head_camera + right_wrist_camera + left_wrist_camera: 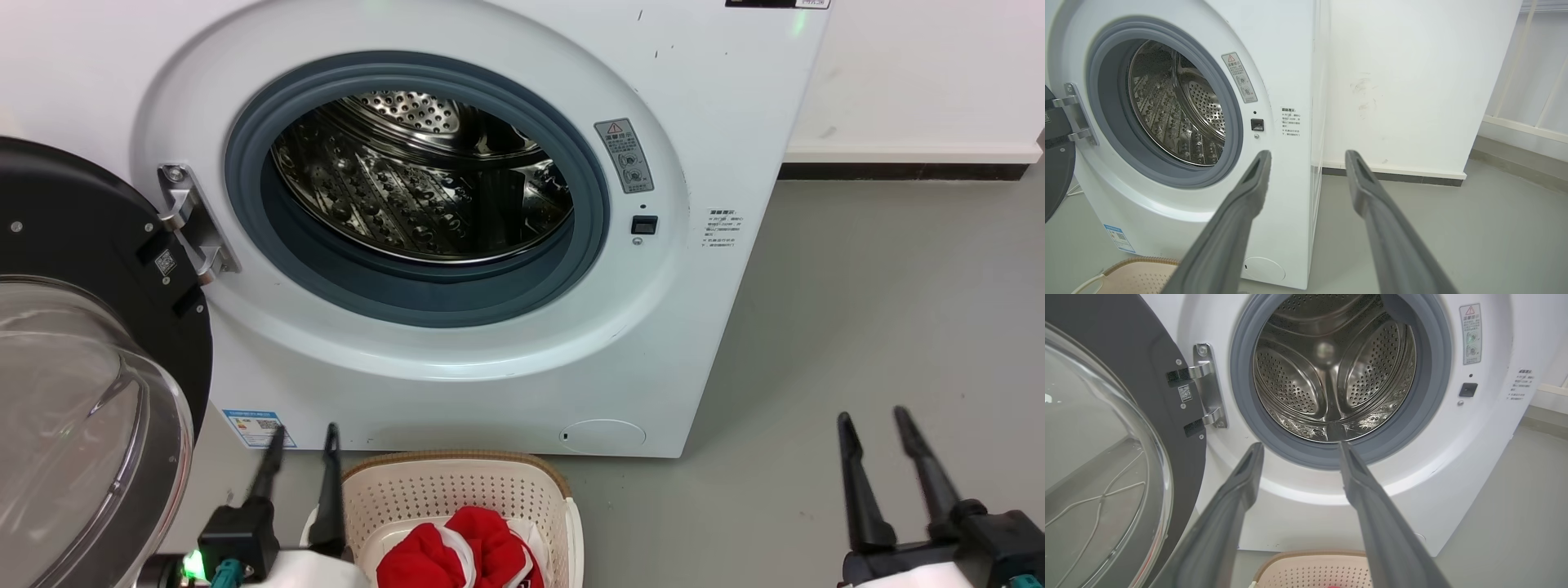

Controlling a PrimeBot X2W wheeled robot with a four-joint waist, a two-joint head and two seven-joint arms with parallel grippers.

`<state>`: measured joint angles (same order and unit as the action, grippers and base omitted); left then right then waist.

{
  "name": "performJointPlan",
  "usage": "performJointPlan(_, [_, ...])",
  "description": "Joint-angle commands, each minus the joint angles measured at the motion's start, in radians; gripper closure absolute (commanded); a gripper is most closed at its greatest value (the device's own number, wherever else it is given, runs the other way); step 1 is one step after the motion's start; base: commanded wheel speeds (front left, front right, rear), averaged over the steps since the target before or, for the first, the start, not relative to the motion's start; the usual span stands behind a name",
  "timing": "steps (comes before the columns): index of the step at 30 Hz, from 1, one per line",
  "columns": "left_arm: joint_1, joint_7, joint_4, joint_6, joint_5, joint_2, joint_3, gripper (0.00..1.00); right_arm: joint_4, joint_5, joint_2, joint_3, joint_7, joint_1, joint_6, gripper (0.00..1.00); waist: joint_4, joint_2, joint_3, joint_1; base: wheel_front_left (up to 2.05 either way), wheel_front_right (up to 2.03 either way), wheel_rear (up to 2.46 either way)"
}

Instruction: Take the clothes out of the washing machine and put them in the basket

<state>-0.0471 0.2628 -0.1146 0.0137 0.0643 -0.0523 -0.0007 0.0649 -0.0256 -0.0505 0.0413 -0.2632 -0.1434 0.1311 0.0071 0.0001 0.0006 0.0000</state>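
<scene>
The white washing machine [457, 384] stands with its door swung wide to the left, and its steel drum [424, 180] shows bare metal with no fabric inside. On the floor in front sits the cream basket [457, 490], holding red clothes [461, 551] with white trim. My left gripper [304, 433] hovers open just left of the basket's rim, nothing between its fingers. My right gripper [873, 416] is open over bare floor to the right of the machine. In the left wrist view the left gripper [1300, 446] points at the drum [1331, 371].
The open glass door [73, 392] with its black frame fills the lower left beside my left arm. Grey floor [898, 310] stretches to the right of the washer, ending at a white wall [1392, 81] with a dark skirting strip.
</scene>
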Motion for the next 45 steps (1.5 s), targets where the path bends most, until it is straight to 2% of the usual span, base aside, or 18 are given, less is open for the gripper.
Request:
performJointPlan(1, [-0.002, -0.003, -0.015, 0.000, 0.003, 0.001, 0.001, 1.00, -0.012, -0.003, 0.000, -0.002, 0.001, -0.003, 0.000, 1.00, 0.000, -0.0001, 0.000, 0.0000, 0.00, 0.00, 0.00])
performJointPlan(5, [-0.013, -0.011, -0.044, 0.001, 0.012, 0.002, 0.003, 1.00, -0.037, -0.013, 0.001, -0.004, 0.003, -0.006, 0.000, 1.00, 0.000, -0.0001, 0.000, 0.0000, 0.00, 0.00, 0.00])
performJointPlan(14, [0.011, -0.059, -0.057, 0.015, 0.201, 0.002, 0.020, 1.00, -0.068, -0.223, -0.012, -0.010, 0.036, 0.026, 0.000, 1.00, -0.001, -0.0001, 0.000, 0.0000, 0.00, 0.00, 0.00])
performJointPlan(18, [0.023, -0.084, -0.061, 0.024, 0.317, 0.002, 0.026, 1.00, -0.089, -0.348, -0.019, -0.013, 0.057, 0.047, 0.000, 1.00, -0.001, -0.0001, 0.000, 0.0000, 0.00, 0.00, 0.00])
performJointPlan(45, [0.071, -0.183, -0.083, 0.057, 0.736, 0.002, 0.056, 1.00, -0.161, -0.795, -0.034, -0.013, 0.143, 0.120, 0.000, 1.00, -0.002, -0.0001, 0.001, 0.0000, 0.00, 0.00, 0.00])
